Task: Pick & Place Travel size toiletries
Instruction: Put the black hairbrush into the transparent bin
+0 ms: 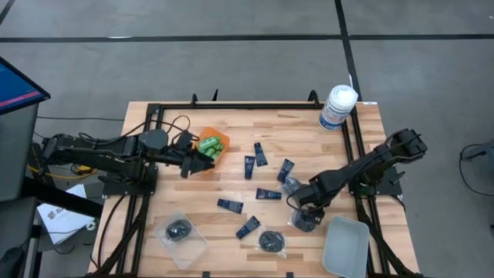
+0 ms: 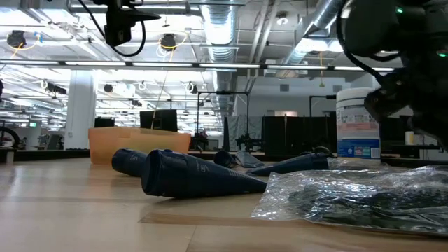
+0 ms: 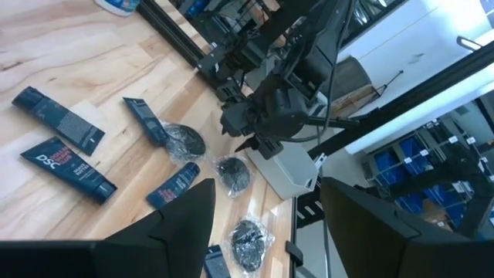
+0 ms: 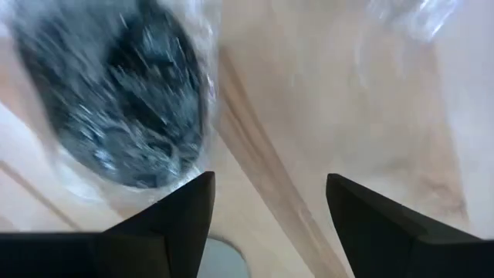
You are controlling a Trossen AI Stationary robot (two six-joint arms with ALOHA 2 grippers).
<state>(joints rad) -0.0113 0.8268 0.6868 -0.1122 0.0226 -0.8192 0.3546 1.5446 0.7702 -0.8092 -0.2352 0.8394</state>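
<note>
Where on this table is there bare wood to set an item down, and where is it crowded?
Bare wood: the far strip between the orange bin and the white canister, and the near edge between the left packet and middle packet. Crowded: the centre with its navy tubes, up to the right claw and grey tray.

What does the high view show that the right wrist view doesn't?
Only the high view shows the whole layout: the left gripper at the orange bin of green bottles, navy tubes scattered mid-table, the white canister, the grey tray, and the right gripper low over the packets near the tray.

Only the right wrist view shows the right fingers apart, holding nothing.

Both show a black piece in a clear packet by the right gripper and the wooden table.
</note>
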